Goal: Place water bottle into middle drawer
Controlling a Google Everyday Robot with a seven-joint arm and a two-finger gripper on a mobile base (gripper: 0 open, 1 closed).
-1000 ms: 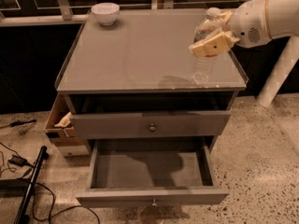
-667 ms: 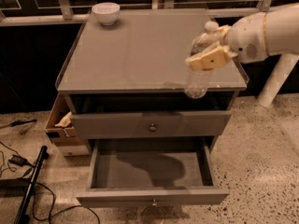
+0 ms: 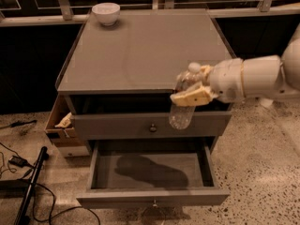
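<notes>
My gripper (image 3: pixel 191 86) comes in from the right on a white arm and is shut on the water bottle (image 3: pixel 182 111), a small clear plastic bottle. The bottle hangs upright in the air in front of the cabinet's front edge, level with the uppermost drawer front (image 3: pixel 150 124). Its cap sticks up above my fingers (image 3: pixel 190 97). Below it the middle drawer (image 3: pixel 152 197) is pulled out wide, with a flat grey floor and nothing in it. The bottle is above the drawer's back right part.
A white bowl (image 3: pixel 106 13) stands at the back left of the grey cabinet top (image 3: pixel 140 50). A cardboard box (image 3: pixel 61 125) sits at the cabinet's left. Black cables and a dark pole (image 3: pixel 29 191) lie on the speckled floor at the left.
My gripper has carried the bottle from above the cabinet top's right side forward and down, past the front edge, to above the open drawer.
</notes>
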